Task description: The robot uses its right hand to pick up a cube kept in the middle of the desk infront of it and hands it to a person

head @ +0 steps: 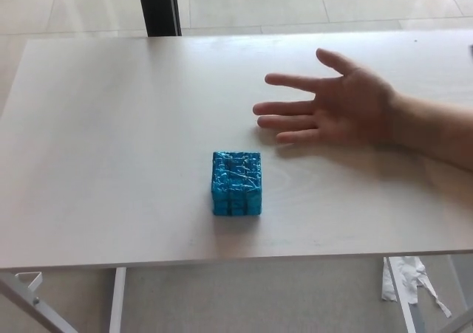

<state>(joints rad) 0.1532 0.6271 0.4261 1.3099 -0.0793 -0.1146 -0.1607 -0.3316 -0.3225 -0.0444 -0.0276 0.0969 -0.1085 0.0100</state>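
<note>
We see neither of our 2 hands. The blue cube (236, 183) sits alone on the surface (103, 126). Beyond it to the right, well apart, a person's hand (336, 108) lies palm up, fingers spread, empty.

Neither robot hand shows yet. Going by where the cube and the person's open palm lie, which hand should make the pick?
Right, probably. The person's hand lies palm up on the desk's right side, and the blue cube sits mid-desk, so a right-hand pick shortens the handover.
</note>
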